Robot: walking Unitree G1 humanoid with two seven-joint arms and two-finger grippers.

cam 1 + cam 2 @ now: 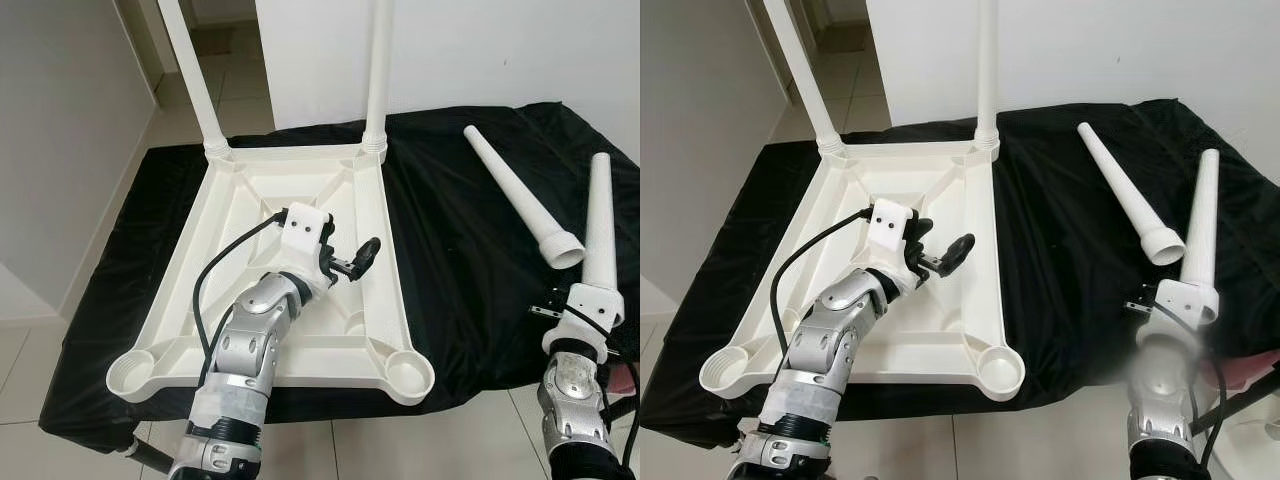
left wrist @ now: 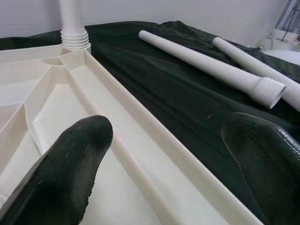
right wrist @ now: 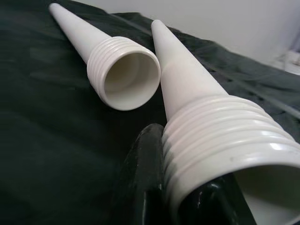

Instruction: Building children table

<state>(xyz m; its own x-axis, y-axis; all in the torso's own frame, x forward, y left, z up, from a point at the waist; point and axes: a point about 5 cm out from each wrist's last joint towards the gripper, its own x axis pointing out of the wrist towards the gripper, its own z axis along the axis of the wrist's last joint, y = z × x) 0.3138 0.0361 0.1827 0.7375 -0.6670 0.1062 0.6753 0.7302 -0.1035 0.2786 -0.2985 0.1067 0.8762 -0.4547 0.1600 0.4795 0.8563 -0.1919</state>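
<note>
Black cloth (image 1: 450, 270); right gripper (image 3: 187, 197) clamps threaded leg (image 3: 206, 122).

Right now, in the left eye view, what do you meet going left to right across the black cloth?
Upturned white tabletop with left end effector over its right side → loose leg lying on the cloth → second leg gripped at its threaded end by the right end effector.

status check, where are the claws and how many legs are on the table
Left claw open over the upturned tabletop. Right claw shut on a loose leg. Two legs screwed in, far corners; second loose leg on the black cloth. Nothing blocking.
</note>
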